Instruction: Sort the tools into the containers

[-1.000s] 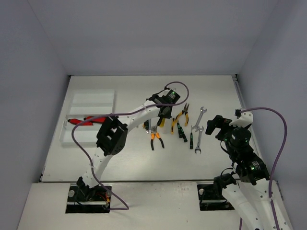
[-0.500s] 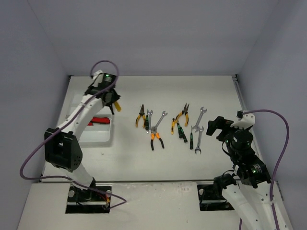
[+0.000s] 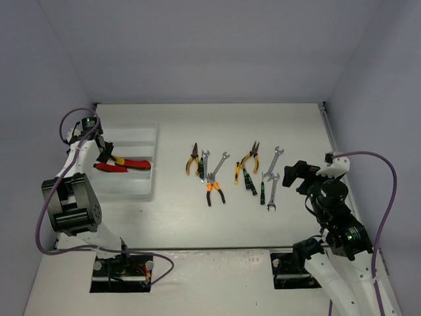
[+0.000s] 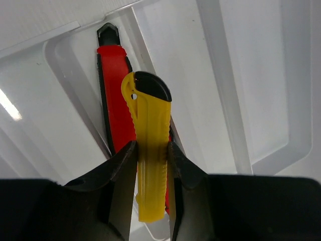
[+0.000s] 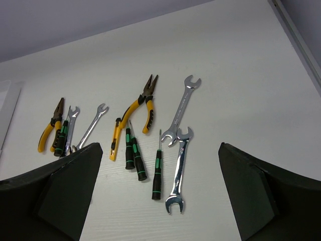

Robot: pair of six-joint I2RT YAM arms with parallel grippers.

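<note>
The left gripper (image 4: 150, 150) pinches a yellow ribbed plastic cutter (image 4: 149, 110) at mid-body, just above a red cutter (image 4: 111, 85) lying in the white plastic organiser tray (image 4: 251, 75). The yellow cutter looks light, stiff and rather slippery; its ribbed sides probably give the best hold.

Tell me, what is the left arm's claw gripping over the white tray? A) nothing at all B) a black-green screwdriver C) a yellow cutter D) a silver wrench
C: in the left wrist view the left gripper is shut on a yellow cutter, with a red cutter behind it in the white tray.
</note>
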